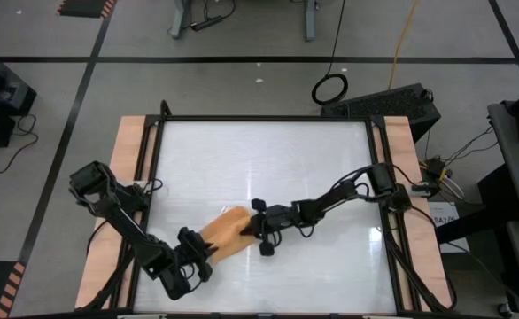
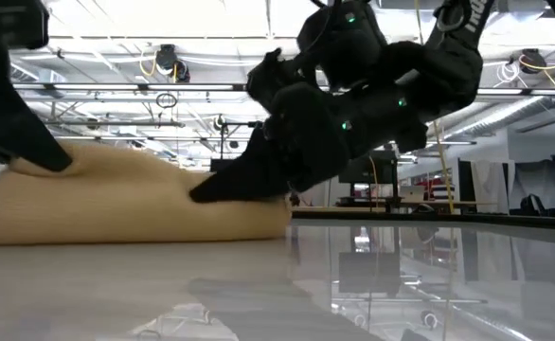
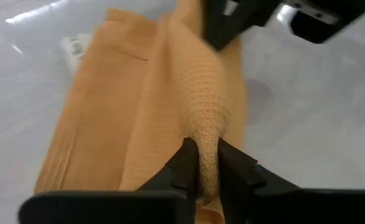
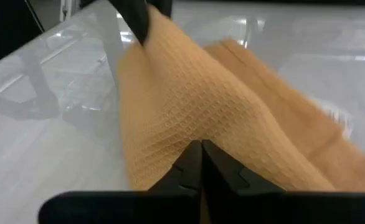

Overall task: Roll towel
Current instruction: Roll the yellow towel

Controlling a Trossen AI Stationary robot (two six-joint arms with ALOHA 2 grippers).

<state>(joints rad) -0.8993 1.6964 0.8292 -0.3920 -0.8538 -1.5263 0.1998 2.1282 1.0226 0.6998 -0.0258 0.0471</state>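
The towel, an orange-tan waffle-weave cloth, was located on the white tabletop in the near-left portion of the surface, at roughly the 7 o'clock direction from the table centre in the high view. The cloth was partly gathered: a raised ridge of fabric was seen running along its length, with flat layers lying beside it on the tabletop. A small white tag was seen at one edge of the flat part in the left wrist view. The left gripper was positioned at the 8 o'clock end of the towel; in the left wrist view its fingers were closed on the end of the raised ridge, with the fabric pinched between them. The right gripper was positioned at the opposite, 2 o'clock end of the towel; in the right wrist view its fingers were seen pressed together with the cloth bunched directly in front of and around them, so a grip on the towel was indicated. In the low view the towel was seen as a low mound resting on the tabletop, with the right gripper bearing on its top edge at the 3 o'clock side.
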